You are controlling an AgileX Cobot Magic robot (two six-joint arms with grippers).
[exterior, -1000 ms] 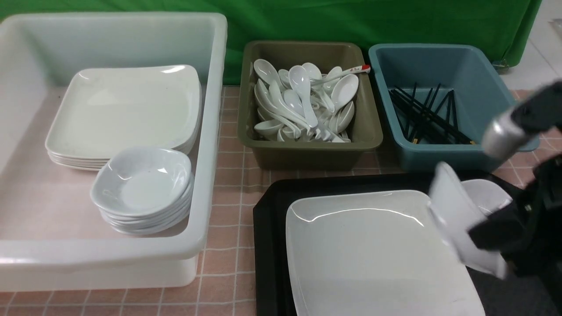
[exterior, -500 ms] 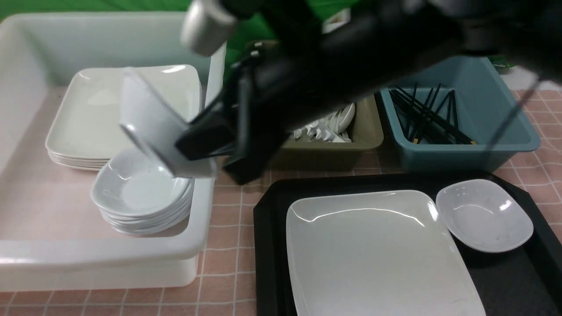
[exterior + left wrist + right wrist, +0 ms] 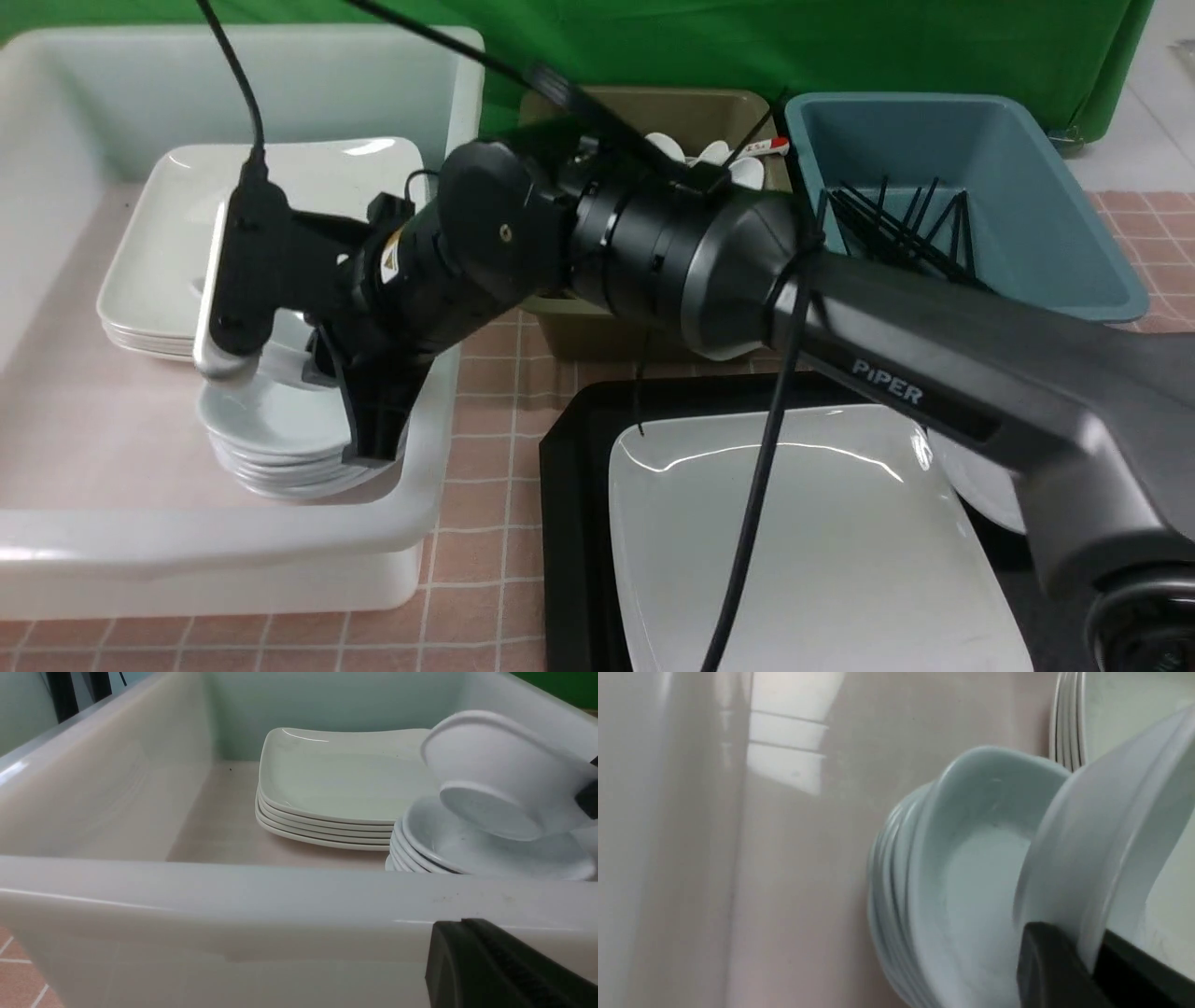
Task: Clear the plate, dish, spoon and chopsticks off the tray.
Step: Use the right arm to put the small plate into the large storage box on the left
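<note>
My right gripper (image 3: 322, 373) reaches into the white tub, shut on the rim of a small white dish (image 3: 495, 774). The rim sits between its black fingers (image 3: 1045, 961). The dish hangs tilted just over the stack of dishes (image 3: 280, 439), close to the top one. The large white plate (image 3: 803, 532) lies on the black tray (image 3: 569, 467). Another small dish (image 3: 971, 485) peeks out behind the arm on the tray. The spoon and chopsticks are in the bins at the back. My left gripper (image 3: 462, 926) is shut and empty outside the tub's near wall.
The white tub (image 3: 448, 308) also holds a stack of square plates (image 3: 336, 779). An olive bin (image 3: 579, 327) with white spoons and a blue bin (image 3: 1055, 187) with black sticks stand at the back. My right arm stretches over the tray and the olive bin.
My right arm has swung from above the tray across to the tub with the dish and lowered it over the dish stack.
</note>
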